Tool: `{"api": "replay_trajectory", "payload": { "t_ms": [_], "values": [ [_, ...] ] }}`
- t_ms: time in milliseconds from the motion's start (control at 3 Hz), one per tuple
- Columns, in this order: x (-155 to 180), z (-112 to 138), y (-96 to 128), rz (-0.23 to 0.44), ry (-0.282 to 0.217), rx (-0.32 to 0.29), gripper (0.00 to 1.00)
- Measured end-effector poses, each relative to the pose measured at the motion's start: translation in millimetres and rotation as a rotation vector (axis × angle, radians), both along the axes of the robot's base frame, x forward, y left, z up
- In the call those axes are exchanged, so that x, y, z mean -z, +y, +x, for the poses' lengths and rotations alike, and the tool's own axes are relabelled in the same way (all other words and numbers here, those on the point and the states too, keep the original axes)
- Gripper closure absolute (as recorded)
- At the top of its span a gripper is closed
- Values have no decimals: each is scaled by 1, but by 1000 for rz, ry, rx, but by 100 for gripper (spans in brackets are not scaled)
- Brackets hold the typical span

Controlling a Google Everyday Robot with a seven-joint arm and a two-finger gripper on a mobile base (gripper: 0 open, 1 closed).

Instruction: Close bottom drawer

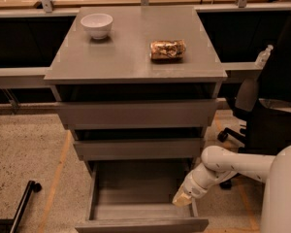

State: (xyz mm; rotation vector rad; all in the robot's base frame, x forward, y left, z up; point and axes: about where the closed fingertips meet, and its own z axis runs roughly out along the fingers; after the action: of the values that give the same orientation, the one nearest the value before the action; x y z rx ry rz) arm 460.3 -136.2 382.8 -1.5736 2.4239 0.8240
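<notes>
The bottom drawer (136, 200) is pulled far out of the grey cabinet; its shallow grey tray is empty and its slim front panel (141, 225) lies at the picture's lower edge. My gripper (182, 199) hangs at the end of the white arm, at the drawer's right side wall, near its front right corner. The two drawers above, the mid-sized one (138, 148) and the tall one (136, 113), stand only slightly out.
On the cabinet top (116, 57) sit a white bowl (96, 24) and a crumpled metal can (167, 49). A black office chair (269, 110) stands at the right. A black bar with a wheel (24, 203) lies on the floor at the lower left.
</notes>
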Motion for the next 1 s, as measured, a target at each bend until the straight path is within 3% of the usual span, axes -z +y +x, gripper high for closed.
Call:
{"api": "replay_trajectory", "payload": {
  "t_ms": [667,1000],
  "values": [
    [61,-19,5,170,83,-40,100],
    [98,-32,2,212,117,-50,100]
  ]
}}
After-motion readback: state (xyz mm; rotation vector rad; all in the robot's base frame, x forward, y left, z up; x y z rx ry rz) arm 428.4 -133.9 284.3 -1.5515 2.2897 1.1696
